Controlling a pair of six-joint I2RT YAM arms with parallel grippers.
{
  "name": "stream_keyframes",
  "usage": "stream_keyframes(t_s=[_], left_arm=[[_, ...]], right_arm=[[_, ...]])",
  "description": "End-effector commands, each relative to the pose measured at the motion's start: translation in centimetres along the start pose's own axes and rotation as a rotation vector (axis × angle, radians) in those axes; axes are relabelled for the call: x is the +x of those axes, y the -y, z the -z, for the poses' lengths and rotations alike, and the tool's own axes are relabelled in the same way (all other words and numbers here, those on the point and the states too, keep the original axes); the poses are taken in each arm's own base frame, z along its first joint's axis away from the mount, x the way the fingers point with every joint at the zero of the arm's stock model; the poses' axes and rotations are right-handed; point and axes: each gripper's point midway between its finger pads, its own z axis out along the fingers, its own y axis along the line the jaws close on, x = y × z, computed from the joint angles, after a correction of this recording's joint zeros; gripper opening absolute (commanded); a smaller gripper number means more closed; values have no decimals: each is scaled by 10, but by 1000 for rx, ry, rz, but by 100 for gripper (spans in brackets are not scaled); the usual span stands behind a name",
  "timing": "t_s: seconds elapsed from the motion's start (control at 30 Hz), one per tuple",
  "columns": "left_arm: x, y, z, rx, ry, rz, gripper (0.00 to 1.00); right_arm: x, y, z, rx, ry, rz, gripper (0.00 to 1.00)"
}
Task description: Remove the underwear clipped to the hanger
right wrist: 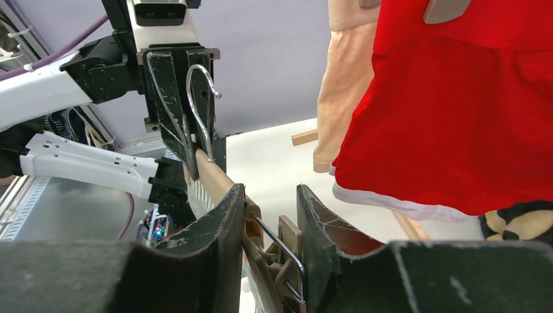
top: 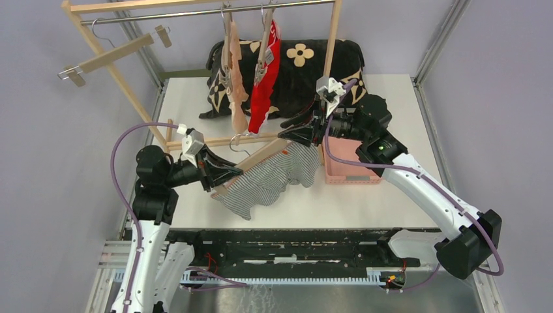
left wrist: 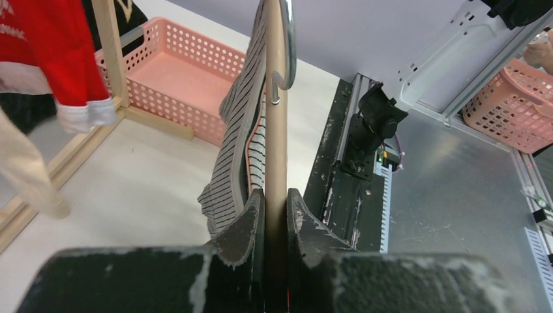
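Below hanger [top: 259, 157] between end effectors [top: 228, 180] [top: 288, 137]: striped underwear [top: 274, 180].

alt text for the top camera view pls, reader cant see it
Two robot arms hold a wooden hanger with grey-and-white striped underwear hanging from it; the left gripper clamps one end, the right gripper straddles the other end's clip. Beige underwear and red underwear hang on a rack behind.
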Motion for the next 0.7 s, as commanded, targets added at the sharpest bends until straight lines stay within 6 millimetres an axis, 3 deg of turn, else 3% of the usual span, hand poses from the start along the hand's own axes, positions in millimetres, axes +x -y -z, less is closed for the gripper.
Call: stream_keyframes(t_s=[0.0, 0.07, 0.33, 0.37, 0.43, 0.5, 0.53, 0.67], left_arm=[[-24, -4, 0, -45, 49, -116, 3], [-30, -14, -1, -96, 68, -101, 3], [-53, -59, -12, -194, 149, -53, 3], [-56, -62, -13, -193, 156, -54, 3], [-61, -70, -18, -185, 164, -44, 3], [-67, -72, -21, -165, 177, -52, 3], [-69, -72, -22, -157, 183, -54, 3], [-76, -74, -24, -140, 206, -94, 3]], right_arm=[[-23, -10, 0, -39, 42, 50, 11], [-23, -8, 1, -26, 43, 50, 1], [-26, -9, 2, -26, 51, 54, 1], [-28, -8, 3, -22, 53, 56, 5], [-29, -7, 5, -15, 45, 62, 33], [-28, -11, 9, -25, 31, 84, 53], [-29, -12, 11, -26, 28, 92, 59], [-30, -17, 16, -31, 28, 108, 66]])
